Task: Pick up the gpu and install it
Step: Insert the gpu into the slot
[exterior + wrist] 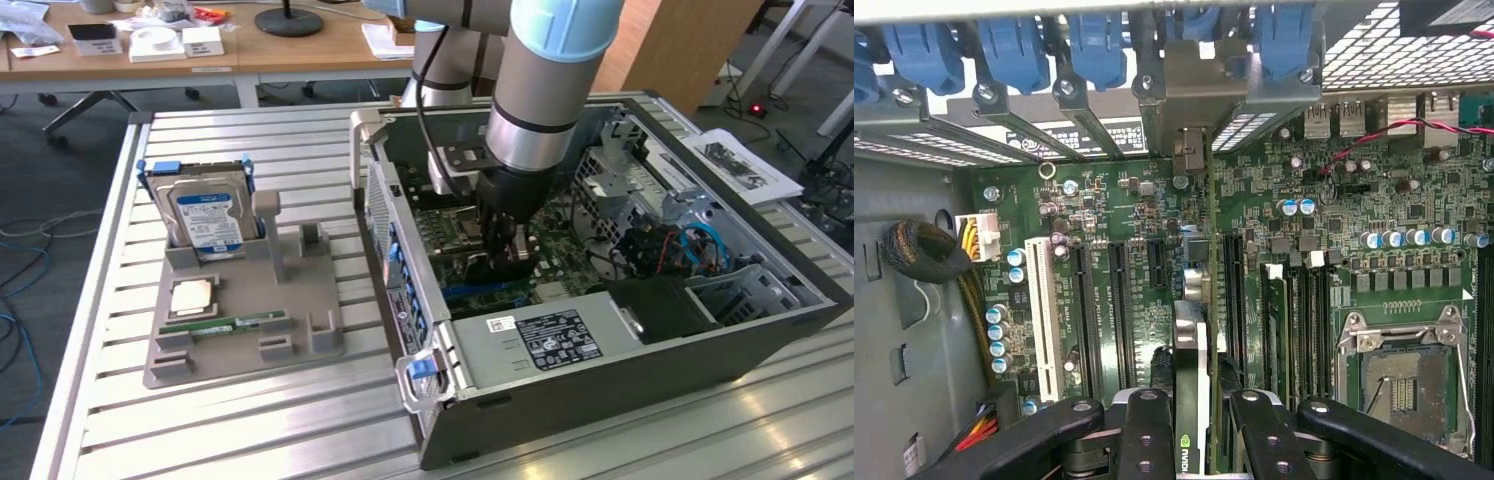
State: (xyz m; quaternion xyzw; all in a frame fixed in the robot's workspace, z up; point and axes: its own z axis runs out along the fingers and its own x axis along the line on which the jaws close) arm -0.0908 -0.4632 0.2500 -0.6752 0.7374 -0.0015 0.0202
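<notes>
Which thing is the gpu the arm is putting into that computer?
Look inside the open computer case, where the arm reaches down over the green motherboard. The gpu is the thin card held edge-on between the gripper's black fingers. Unlike the black and white slots flat on the board beside it, it stands on edge and ends in a grey metal bracket.

case (641,385) open on top | power supply (554,335), cables (683,245) crowd hand (505,268) holding gpu (1192,380)
</notes>
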